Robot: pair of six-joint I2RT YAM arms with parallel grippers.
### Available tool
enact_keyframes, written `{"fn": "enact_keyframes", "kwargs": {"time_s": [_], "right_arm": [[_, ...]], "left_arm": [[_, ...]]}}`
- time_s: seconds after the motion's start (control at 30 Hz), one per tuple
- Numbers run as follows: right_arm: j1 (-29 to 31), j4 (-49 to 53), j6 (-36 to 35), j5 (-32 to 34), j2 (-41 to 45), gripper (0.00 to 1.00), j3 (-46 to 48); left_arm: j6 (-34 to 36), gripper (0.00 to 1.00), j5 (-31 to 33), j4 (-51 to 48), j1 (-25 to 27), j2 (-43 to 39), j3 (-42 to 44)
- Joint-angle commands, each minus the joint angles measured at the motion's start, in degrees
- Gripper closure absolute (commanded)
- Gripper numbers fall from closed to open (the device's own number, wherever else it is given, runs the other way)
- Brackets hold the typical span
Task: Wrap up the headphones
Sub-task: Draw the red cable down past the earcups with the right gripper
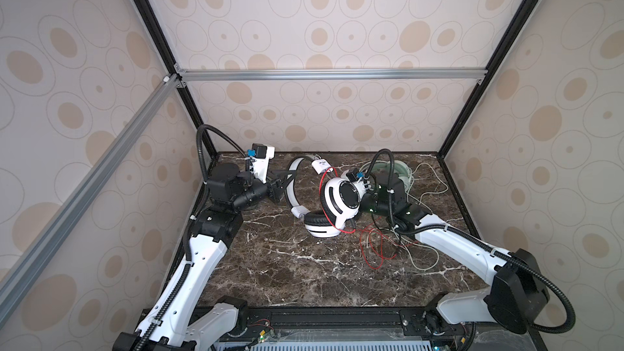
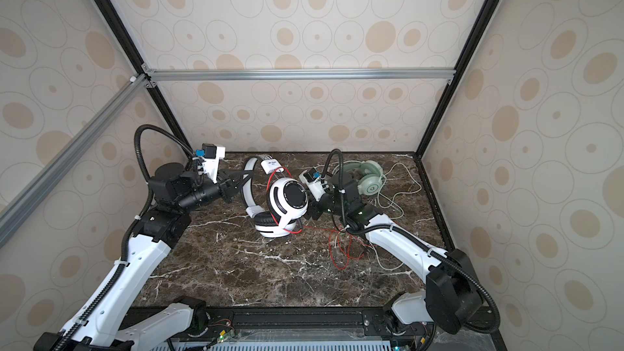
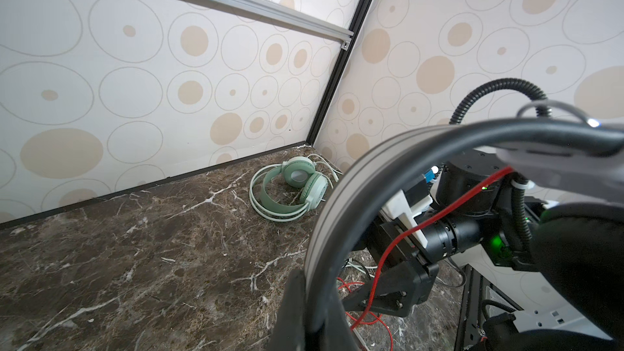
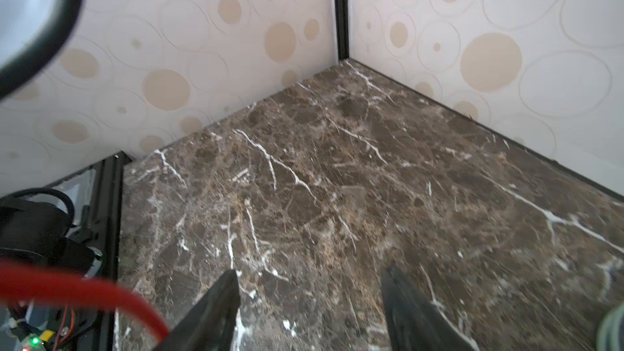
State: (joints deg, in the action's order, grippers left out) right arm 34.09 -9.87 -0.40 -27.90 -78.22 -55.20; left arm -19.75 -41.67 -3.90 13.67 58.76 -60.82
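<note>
Marble tabletop (image 1: 287,275): white headset (image 1: 339,199) above mid-table, its headband pinched in the left gripper (image 1: 285,178), jaws tight. Right gripper (image 4: 310,271) beside the raised ear cup, jaws apart, empty. Red cord (image 1: 374,248) lies loose nearby. Mint-green headset (image 2: 369,180) in far right corner.

White headset (image 1: 339,202), black ear pads: above mid-rear of marble tabletop (image 1: 304,271). Lower cup hanging above surface, pad up. Upper cup tilted on edge above it, black round face showing in both top views. Headband arched up and to left.
Thin red cord (image 1: 374,251): one strand looped over upper cup, remainder unwound in loose tangle just right of cups.
Mint-green headset (image 2: 369,180): rear right corner, band lying on surface, cups side by side.
Pale whitish cord (image 2: 398,194): unwound, loose loops to right and forward, crossing red tangle.
</note>
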Motion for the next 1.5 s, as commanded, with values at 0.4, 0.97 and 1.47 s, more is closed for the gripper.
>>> {"fn": "enact_keyframes", "kwargs": {"time_s": [0.4, 0.97, 1.47], "right_arm": [[0.0, -14.9, 0.7, -3.1, 4.9, 0.29, 11.9], [-0.8, -6.3, -6.1, -2.3, 12.9, 0.26, 17.1], [-0.7, -19.2, -0.2, -3.5, 0.3, 0.2, 14.4]], "left_arm": [[-3.3, 1.0, 2.1, -0.2, 0.3, -0.2, -8.5], [-2.3, 1.0, 3.4, -2.3, 0.3, 1.2, -10.7], [-3.3, 1.0, 3.5, -1.5, 0.3, 1.9, -11.7]]}}
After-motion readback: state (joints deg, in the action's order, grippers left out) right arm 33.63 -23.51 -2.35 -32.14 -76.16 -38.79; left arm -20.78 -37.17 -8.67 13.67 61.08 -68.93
